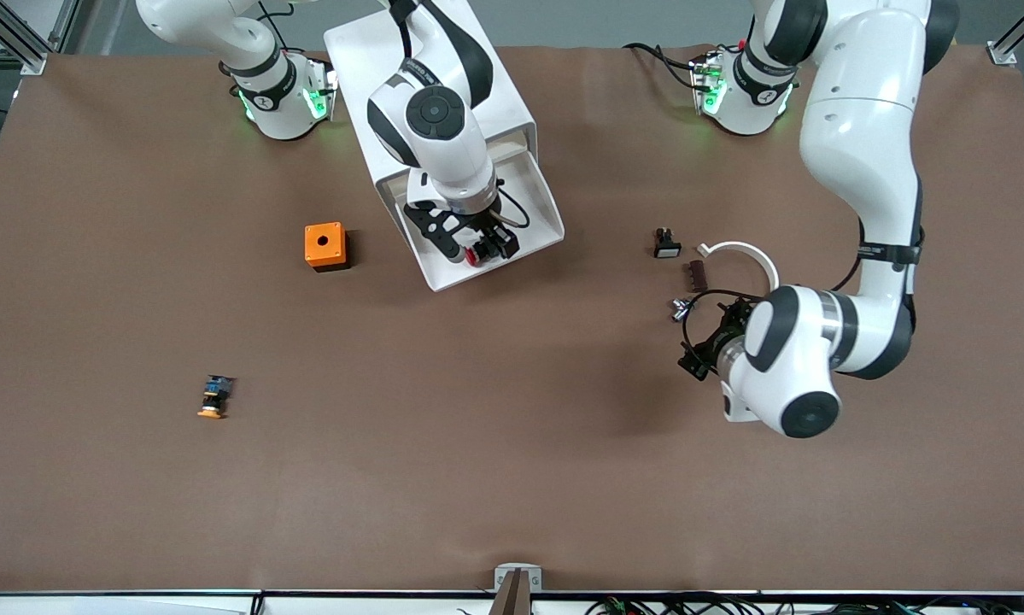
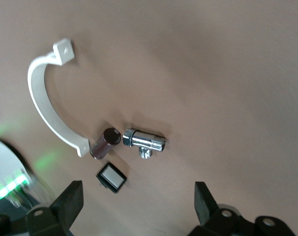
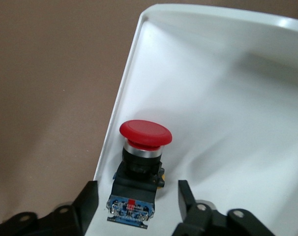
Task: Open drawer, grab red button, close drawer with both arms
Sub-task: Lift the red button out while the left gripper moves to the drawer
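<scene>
The drawer (image 1: 539, 224) stands pulled out of the white cabinet (image 1: 358, 60), its tray open toward the front camera. The button (image 1: 481, 253), with a red mushroom cap and a black-and-blue body, lies in the drawer (image 3: 227, 98) close against its side rim. My right gripper (image 1: 477, 246) is down in the tray, open, one finger on each side of the button's (image 3: 139, 162) body with small gaps showing. My left gripper (image 1: 693, 359) hangs open and holds nothing, above the table at the left arm's end; the left gripper (image 2: 138, 196) shows small things on the table beyond its fingertips.
An orange cube (image 1: 324, 246) sits beside the drawer toward the right arm's end. A yellow-capped button (image 1: 214, 398) lies nearer the front camera. By the left gripper lie a white curved clamp (image 2: 45, 108), a chrome fitting (image 2: 144, 141), a brown cylinder (image 2: 104, 142) and a black square switch (image 2: 111, 178).
</scene>
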Robot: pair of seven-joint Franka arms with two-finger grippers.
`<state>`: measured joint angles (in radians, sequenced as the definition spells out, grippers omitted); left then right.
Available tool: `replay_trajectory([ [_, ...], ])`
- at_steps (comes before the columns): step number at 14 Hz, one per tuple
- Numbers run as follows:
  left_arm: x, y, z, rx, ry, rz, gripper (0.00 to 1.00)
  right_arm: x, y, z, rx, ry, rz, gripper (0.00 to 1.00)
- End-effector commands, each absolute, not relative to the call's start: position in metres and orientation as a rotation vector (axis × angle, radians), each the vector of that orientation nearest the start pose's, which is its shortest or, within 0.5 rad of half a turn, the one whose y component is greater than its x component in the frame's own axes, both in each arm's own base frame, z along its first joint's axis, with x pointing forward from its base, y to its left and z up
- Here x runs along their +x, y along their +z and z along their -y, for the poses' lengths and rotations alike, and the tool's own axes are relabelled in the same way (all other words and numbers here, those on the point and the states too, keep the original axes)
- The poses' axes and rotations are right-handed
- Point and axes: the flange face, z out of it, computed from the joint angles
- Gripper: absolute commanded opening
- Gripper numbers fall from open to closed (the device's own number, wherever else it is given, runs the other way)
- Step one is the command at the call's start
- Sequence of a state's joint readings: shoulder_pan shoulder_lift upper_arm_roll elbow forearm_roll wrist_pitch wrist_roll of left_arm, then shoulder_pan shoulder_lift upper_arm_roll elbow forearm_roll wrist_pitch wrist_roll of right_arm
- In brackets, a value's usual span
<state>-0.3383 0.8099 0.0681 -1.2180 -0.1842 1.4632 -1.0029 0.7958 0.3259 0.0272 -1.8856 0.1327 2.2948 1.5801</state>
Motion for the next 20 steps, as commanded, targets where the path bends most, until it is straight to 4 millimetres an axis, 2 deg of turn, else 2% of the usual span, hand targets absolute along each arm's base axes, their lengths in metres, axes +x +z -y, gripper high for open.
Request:
replay_trajectory([
  [1,0.642,0.292,0.247,-2.697,0.636,0.855,0.99,0.426,0.344,-0.464,-2.747,0.099,-1.248,0.23],
  [2,0.637,0.301,0.260,-2.715,0.620,0.828,0.99,0.427,0.346,-0.465,-2.743,0.099,-1.249,0.03],
  [3,0.635,0.306,0.266,-2.724,0.609,0.819,0.99,0.431,0.347,-0.461,-2.740,0.101,-1.260,0.00],
  [4,0.634,0.316,0.271,-2.743,0.593,0.803,0.99,0.436,0.352,-0.458,-2.739,0.095,-1.248,0.00],
  [6,0.636,0.324,0.282,-2.798,0.534,0.795,0.99,0.461,0.383,-0.452,-2.702,0.084,-1.264,0.00],
  [7,0.638,0.327,0.290,-2.833,0.498,0.789,0.99,0.480,0.404,-0.443,-2.717,0.089,-1.241,0.00],
  [9,0.641,0.331,0.306,-2.894,0.412,0.782,0.99,0.511,0.433,-0.416,-2.770,0.097,-1.142,0.00],
  [12,0.639,0.334,0.325,-2.948,0.356,0.726,0.99,0.555,0.443,-0.360,-2.826,0.060,-0.957,0.00],
  [14,0.630,0.337,0.350,-3.018,0.316,0.541,0.99,0.578,0.442,-0.323,-2.864,0.033,-0.823,0.00],
  [16,0.631,0.336,0.359,-3.053,0.268,0.501,0.99,0.604,0.425,-0.278,-2.911,0.033,-0.690,0.00],
  [19,0.633,0.321,0.373,-3.113,0.214,0.441,0.99,0.636,0.382,-0.209,-2.982,0.077,-0.466,0.00],
  [20,0.628,0.318,0.388,-3.140,0.172,0.411,0.99,0.645,0.365,-0.183,-2.993,0.096,-0.422,0.00],
])
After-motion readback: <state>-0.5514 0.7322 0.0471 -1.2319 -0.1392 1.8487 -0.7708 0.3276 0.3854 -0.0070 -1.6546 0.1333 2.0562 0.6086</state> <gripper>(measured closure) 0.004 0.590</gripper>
